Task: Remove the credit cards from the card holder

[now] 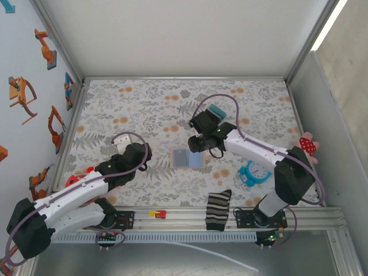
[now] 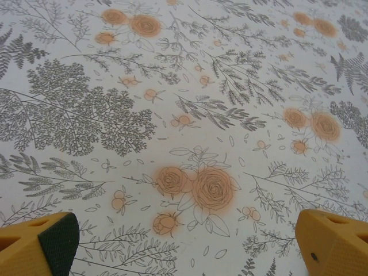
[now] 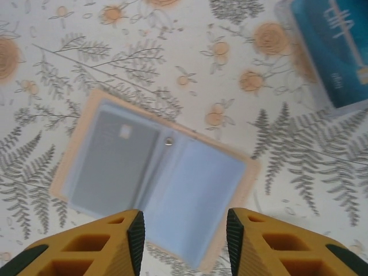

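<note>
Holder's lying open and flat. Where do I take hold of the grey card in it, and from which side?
Likely the grey card's long edge beside the centre fold, coming straight down from above. It lies flat in the left panel of the open card holder, and its other three edges sit against the tan border. Which way the pocket opens is unclear.

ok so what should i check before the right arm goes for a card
1. card holder open flat, inner side up: ok
2. grey card showing in one panel: ok
3. other panel holds a card: cannot tell
4. right gripper open, empty, above the holder: ok
5. left gripper open, over bare cloth: ok
6. teal box apart from the holder: ok
</note>
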You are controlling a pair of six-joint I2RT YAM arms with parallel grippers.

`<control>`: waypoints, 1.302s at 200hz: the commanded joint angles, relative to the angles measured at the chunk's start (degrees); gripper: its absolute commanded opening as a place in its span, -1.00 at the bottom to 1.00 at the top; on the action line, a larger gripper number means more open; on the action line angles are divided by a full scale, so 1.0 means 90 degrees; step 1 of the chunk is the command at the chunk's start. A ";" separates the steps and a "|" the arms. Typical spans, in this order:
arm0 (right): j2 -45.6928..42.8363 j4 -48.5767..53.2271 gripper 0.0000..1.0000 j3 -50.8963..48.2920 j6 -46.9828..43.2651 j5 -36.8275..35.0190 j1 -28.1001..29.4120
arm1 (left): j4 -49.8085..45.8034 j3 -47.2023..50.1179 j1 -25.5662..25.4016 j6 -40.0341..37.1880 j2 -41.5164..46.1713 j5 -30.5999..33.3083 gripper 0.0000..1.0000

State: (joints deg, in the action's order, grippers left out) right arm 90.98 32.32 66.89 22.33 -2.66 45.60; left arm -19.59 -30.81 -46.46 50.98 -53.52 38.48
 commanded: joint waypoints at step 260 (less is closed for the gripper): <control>0.2538 0.0003 0.11 0.0922 0.0676 -0.0223 0.1191 | -0.1042 0.0989 0.0072 0.0912 0.2045 0.1379 0.94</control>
State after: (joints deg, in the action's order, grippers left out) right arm 112.29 32.25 75.50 27.46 -5.17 56.03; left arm -28.14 -21.89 -46.06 58.22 -34.22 49.71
